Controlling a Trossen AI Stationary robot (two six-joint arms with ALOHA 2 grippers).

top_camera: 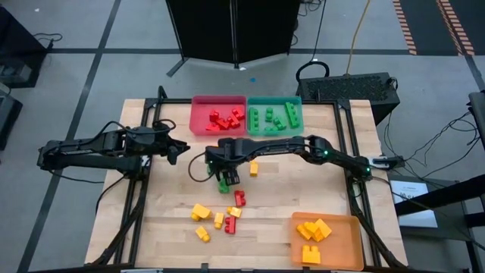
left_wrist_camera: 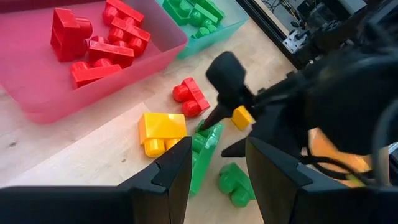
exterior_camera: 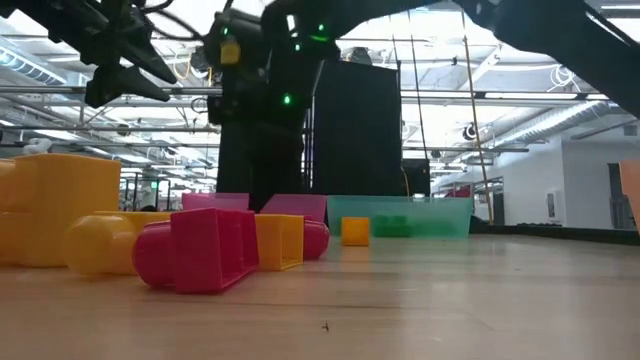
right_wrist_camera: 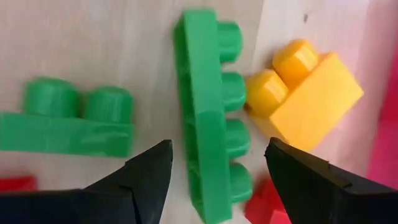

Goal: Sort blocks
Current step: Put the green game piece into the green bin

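red block up front, yellow blocks beside it; teal tray behind

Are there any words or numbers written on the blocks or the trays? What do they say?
None can be read.
The blocks show only plain studs.
The red tray, teal tray and orange tray carry no labels.
Nothing on either arm is legible.

A yellow block touches the long green block, crowding 1 side.
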